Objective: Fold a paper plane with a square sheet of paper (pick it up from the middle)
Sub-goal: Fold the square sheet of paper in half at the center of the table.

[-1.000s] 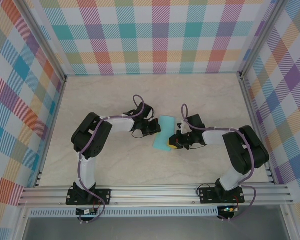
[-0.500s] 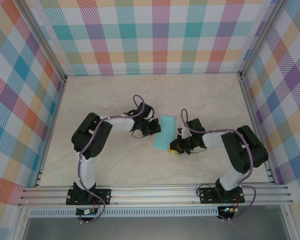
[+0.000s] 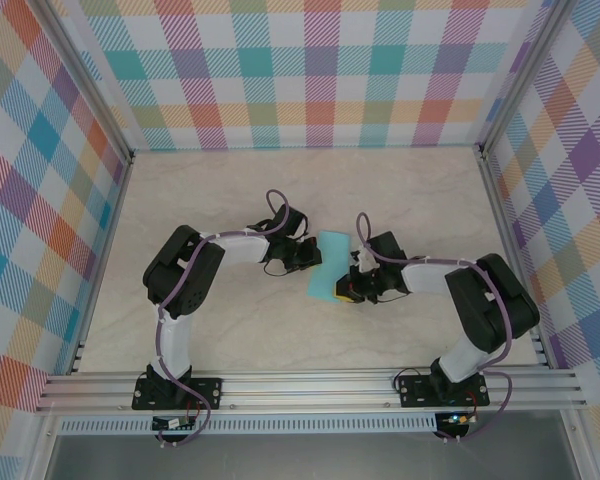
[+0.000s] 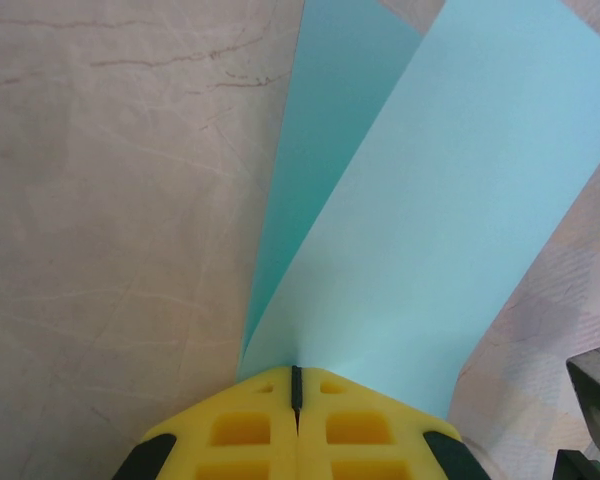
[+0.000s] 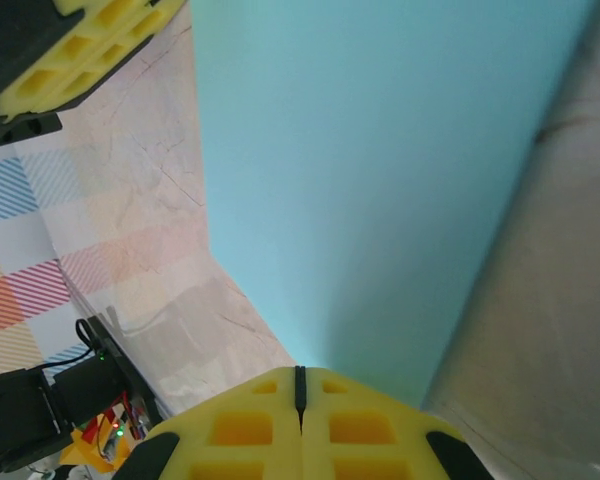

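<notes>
Pinching paper (image 3: pixel 330 265): left gripper (image 4: pixel 296 376)

**MATERIALS AND FINISHES**

Item 1: the square sheet of paper (image 4: pixel 450 230) is recorded as thin light-teal paper, matt and smooth.
Item 2: the left gripper (image 4: pixel 296 385) and right gripper (image 5: pixel 300 385) are faced with yellow moulded pads (image 4: pixel 240 430), matt and pitted with rectangular cells; black plastic is noted behind them.
Item 3: the surface (image 3: pixel 240 190) is finished in a cream marble pattern, smooth, with a low sheen.
Item 4: the arm housings (image 3: pixel 185 265) are made of black plastic, slightly glossy, with white matt sections between.
Item 5: the cables (image 3: pixel 161 340) are sheathed in smooth purple plastic.
Item 6: the frame rail (image 3: pixel 310 388) is formed of bare extruded metal, satin.
Item 7: the walls (image 3: pixel 310 80) are printed in pastel plaid, matt; their material cannot be told.
</notes>
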Robot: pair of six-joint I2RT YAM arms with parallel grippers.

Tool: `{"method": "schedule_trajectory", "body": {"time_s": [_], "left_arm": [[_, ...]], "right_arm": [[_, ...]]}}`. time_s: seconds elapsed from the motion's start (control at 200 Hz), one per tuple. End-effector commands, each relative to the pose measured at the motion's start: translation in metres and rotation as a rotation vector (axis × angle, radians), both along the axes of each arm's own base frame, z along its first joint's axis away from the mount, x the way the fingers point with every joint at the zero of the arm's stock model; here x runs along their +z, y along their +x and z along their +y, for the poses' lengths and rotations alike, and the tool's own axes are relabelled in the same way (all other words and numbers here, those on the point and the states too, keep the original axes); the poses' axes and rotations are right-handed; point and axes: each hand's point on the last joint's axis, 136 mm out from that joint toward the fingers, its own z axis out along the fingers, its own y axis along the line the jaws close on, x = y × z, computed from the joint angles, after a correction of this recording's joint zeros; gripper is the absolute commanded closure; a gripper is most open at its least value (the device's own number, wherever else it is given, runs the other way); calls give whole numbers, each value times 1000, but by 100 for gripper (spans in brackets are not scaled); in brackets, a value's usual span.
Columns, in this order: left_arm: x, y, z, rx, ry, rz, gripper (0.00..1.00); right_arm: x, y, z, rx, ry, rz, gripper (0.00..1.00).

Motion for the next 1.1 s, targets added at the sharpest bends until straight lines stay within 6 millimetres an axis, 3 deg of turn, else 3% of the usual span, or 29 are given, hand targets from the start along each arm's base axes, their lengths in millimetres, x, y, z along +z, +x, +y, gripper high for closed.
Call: {"method": "schedule_trajectory", "body": {"time_s": [0.0,0.205,0.405,0.51,0.66,0.965,1.1], "left_arm": [[-27,-23,9,-25,99,74,100],[-27,-23,9,-29,103,74,100],[-27,-24,10,-31,105,74,100],[-26,-24,10,-33,105,72,100],[-26,-24,9,-33,102,73,100],[-27,-25,10,-31,106,75,100],[-27,-26,12,-32,110,77,100]], "right_arm": [[-21,-7,-7,21,-98,25,98],[-30,-16,-7,18,-73,53,99],[12,1,3,18,-6,-48,98],[24,9,6,20,9,-93,98],[10,9,5,19,-4,-79,99],[-31,-14,-9,10,-46,10,100],[-19,-10,-8,7,-20,-8,100]]}}
